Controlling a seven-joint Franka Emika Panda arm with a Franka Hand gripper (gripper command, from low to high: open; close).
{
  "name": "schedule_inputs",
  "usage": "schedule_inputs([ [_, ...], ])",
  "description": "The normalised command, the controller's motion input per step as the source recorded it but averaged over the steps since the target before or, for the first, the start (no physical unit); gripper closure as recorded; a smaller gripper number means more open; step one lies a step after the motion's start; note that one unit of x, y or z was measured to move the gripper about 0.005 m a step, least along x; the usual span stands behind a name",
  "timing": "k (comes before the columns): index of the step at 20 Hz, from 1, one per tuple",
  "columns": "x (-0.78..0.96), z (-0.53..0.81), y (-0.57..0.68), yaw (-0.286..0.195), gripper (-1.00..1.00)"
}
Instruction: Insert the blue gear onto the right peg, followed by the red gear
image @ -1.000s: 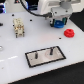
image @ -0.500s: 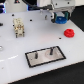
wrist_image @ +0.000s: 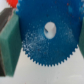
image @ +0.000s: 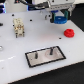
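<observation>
My gripper (image: 59,18) is at the far right of the exterior view, shut on the blue gear (image: 60,20) and holding it above the white table. In the wrist view the blue gear (wrist_image: 42,47) fills the frame, with its centre hole showing, between the green finger pads (wrist_image: 8,42). The red gear (image: 69,33) lies flat on the table, just in front of the held gear. The grey plate with a black border (image: 44,61) lies nearer the front. It carries two dark pins, and the right peg (image: 50,50) stands bare.
A beige blocky fixture (image: 19,27) stands on the white table (image: 15,65) at the exterior view's left. The arm's body and other equipment fill the back edge.
The gripper with the blue gear has shifted only slightly. The red gear and the plate have not moved.
</observation>
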Motion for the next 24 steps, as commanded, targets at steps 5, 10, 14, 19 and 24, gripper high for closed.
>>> schedule_inputs([
  [5, 0.78, 0.38, -0.31, 0.000, 1.00],
  [10, 0.82, 0.29, -0.29, 0.000, 1.00],
  [14, 0.82, 0.20, -0.28, 0.000, 1.00],
  [19, 0.79, 0.16, -0.29, 0.000, 1.00],
  [24, 0.78, 0.09, -0.27, 0.000, 1.00],
])
